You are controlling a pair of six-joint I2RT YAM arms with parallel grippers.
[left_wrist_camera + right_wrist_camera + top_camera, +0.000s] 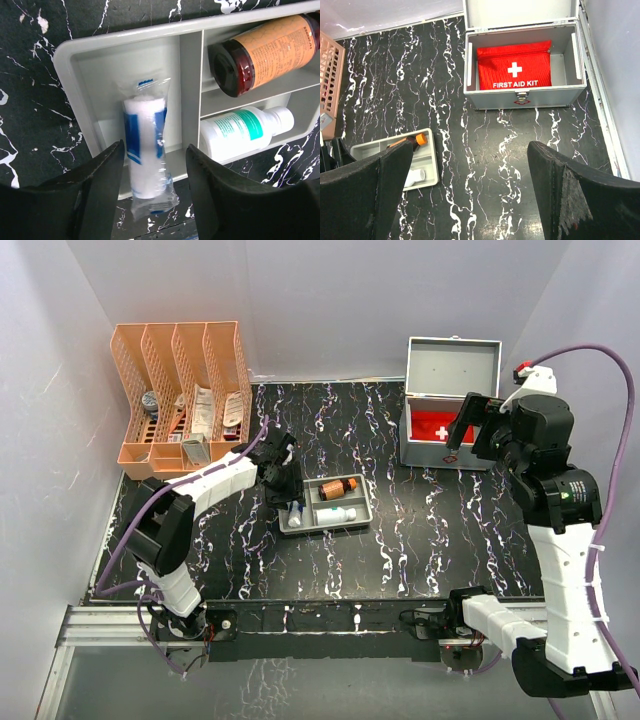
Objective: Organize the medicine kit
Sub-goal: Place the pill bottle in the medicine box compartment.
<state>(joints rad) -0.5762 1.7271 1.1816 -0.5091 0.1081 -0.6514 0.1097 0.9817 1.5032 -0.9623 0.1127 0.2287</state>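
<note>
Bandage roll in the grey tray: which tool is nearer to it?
Left. The left tool straddles the wrapped bandage roll in the divided tray, a finger on either side. The right tool hangs well away, over the table near the open medicine kit.

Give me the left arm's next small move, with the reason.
Probably lift the left gripper straight up, away from the tray. The wrapped roll lies in the tray's large compartment, one end over the rim, and the jaws stand apart, wider than the roll, so nothing seems gripped. A straight rise should avoid dragging it.
</note>
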